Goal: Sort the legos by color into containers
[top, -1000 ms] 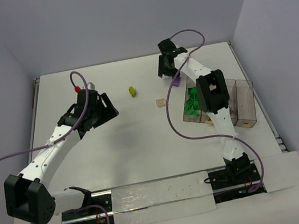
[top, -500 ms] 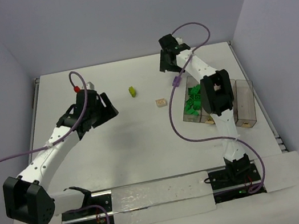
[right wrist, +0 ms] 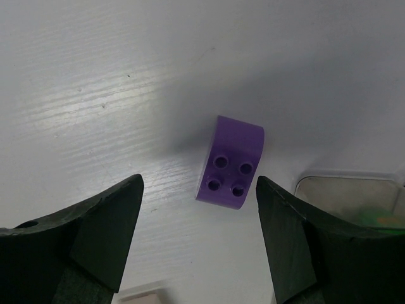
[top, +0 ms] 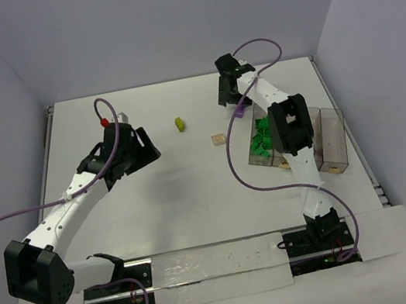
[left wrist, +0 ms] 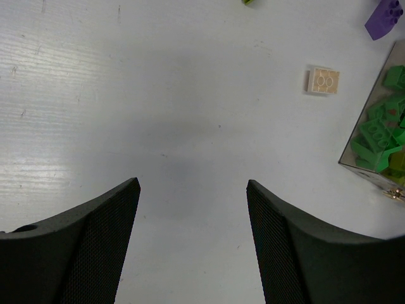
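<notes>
My right hand [right wrist: 197,183]: fingers apart, over purple brick [right wrist: 233,161], not gripping.
My left hand [left wrist: 193,187]: fingers apart, empty, over bench [left wrist: 158,95].
Purple brick: on bench, 11 o'clock of bins [top: 333,123].
Green bricks [top: 261,138]: in leftmost bin.

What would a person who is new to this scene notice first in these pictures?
Probably the purple brick, lying on the white table directly below the open right gripper, beside a corner of the containers. Next, the heap of bright green bricks at their left end in the top view, and the tan brick and yellow-green brick alone on the table.
</notes>
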Controlling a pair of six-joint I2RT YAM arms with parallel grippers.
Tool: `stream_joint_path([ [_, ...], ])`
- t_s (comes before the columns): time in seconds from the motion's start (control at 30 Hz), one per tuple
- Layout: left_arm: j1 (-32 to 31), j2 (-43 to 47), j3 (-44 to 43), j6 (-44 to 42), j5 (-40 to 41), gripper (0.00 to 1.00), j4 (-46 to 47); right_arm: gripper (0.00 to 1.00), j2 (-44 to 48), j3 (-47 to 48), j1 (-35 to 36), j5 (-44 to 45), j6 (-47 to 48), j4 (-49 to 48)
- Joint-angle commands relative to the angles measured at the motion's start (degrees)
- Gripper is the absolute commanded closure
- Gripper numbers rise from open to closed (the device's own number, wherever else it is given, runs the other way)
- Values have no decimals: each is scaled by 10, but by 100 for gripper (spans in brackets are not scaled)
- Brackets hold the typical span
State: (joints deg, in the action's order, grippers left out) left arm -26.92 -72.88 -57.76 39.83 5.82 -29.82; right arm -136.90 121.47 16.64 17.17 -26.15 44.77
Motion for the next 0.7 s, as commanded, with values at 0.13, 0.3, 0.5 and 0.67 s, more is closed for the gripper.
stream_joint_path([
  [0.13, -2, 14, -4, -4, 10, 24, 5, 21, -18, 3, 2, 2, -12, 3],
  [0.3, -2, 12, -1, -1, 8, 24, 7, 21, -32, 19, 2, -8, -15, 9],
  [0.5, -2, 6, -5, -5, 11, 24, 5, 21, -29, 1, 1, -9, -19, 1],
  [0.67, -2, 5, -7, -4, 9, 24, 6, 24, -35, 9, 2, -17, -15, 0],
])
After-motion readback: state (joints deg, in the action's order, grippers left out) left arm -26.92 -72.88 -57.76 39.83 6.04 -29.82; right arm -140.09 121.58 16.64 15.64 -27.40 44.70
